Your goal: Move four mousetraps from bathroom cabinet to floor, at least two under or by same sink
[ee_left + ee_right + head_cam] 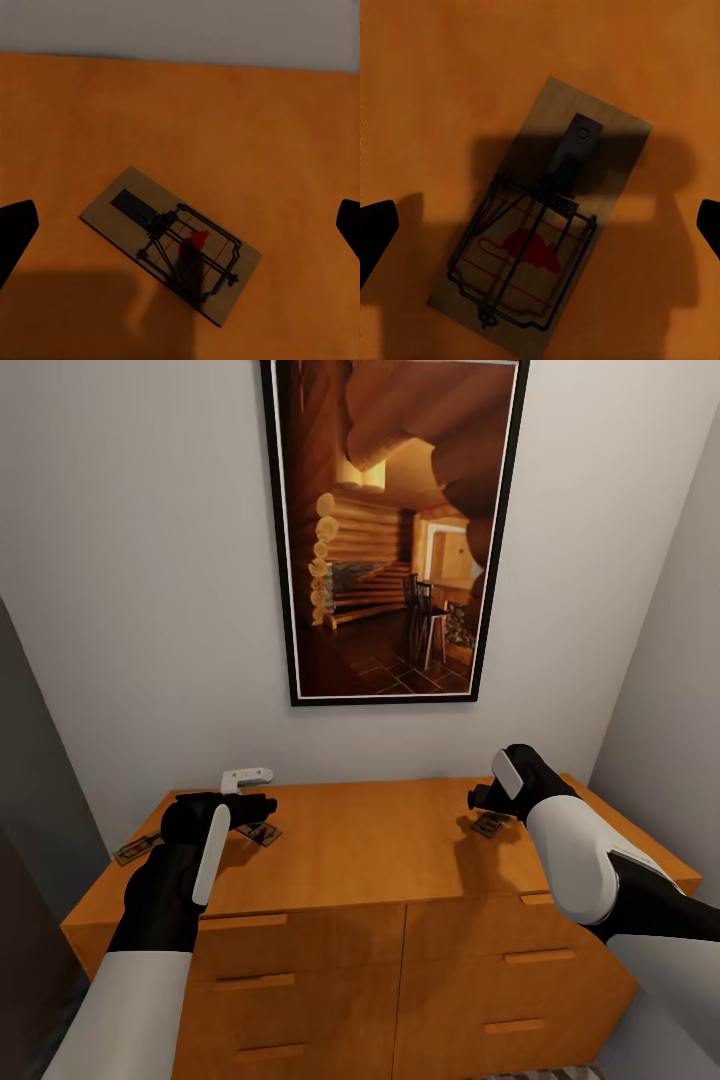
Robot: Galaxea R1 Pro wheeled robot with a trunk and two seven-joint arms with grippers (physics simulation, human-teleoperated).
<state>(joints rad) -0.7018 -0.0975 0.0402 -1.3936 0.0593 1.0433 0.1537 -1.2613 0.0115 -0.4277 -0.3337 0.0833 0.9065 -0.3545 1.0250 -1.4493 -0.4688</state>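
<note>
Both arms are hovering over the cabinet (400,850) top. Left gripper (180,232) is spread wide above one mousetrap (171,244); right gripper (540,232) is spread likewise over another mousetrap (536,232). A third trap (133,850) is lying near the cabinet's left edge. I am judging the traps flat and thin: descend straight, straddle the short width, avoid the wire spring, pinch the wooden edges.
</note>
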